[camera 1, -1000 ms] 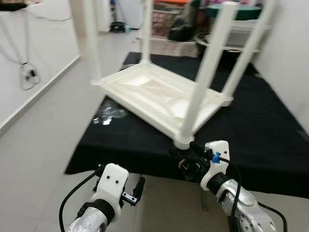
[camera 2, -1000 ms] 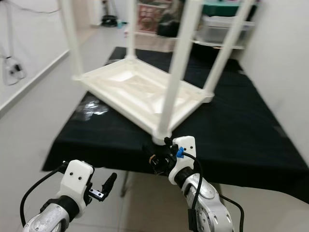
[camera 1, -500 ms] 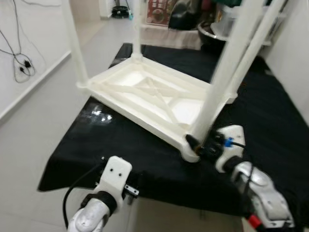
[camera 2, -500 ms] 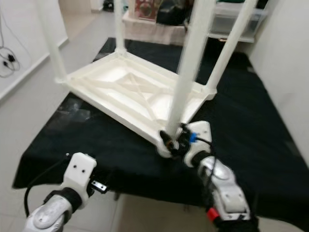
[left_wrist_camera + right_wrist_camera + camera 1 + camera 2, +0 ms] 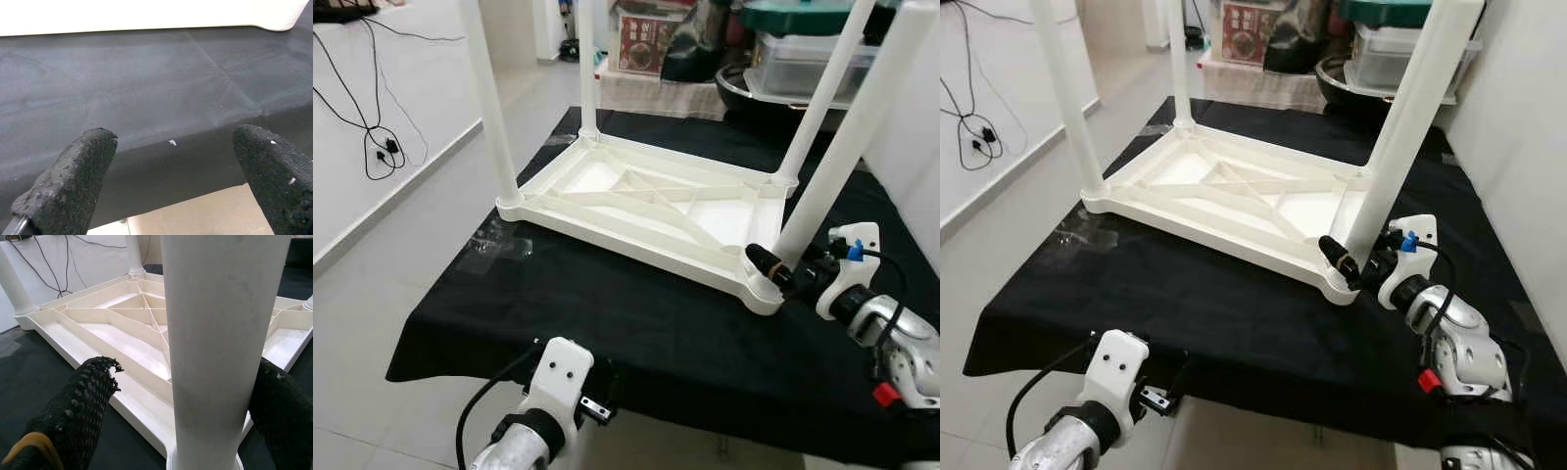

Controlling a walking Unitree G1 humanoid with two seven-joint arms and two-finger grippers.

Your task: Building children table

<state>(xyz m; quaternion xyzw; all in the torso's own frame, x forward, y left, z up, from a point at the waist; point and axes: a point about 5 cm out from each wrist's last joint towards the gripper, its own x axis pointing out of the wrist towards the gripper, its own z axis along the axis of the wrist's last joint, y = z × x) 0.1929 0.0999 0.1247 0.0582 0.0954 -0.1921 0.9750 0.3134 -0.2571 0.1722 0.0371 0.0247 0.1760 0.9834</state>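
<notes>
A white plastic children's table [image 5: 646, 201] lay upside down on a work surface covered with a black cloth [image 5: 607, 313], its ribbed underside facing up and four round white legs standing upright from its corners. The nearest leg [image 5: 847, 147], at the table corner closest to the robot's right side, rose out of its socket at the cloth's right half.

The right gripper [image 5: 781, 276] was at the base of that nearest leg, with one black finger on each side of it. In the right wrist view the leg [image 5: 222, 347] stood between the two fingers [image 5: 80, 401], which were spread wider than the leg, with a gap between the left finger and the leg.

The left gripper [image 5: 171, 166] was low at the near edge of the black cloth, well apart from the table, its two fingers [image 5: 73, 176] held wide with only cloth and floor between them.

A crumpled piece of clear plastic wrap [image 5: 494, 240] lay on the cloth just beside the table's left near corner. Dark cables [image 5: 372, 137] hung down the white wall on the left, and storage boxes [image 5: 803, 64] sat beyond the far edge
</notes>
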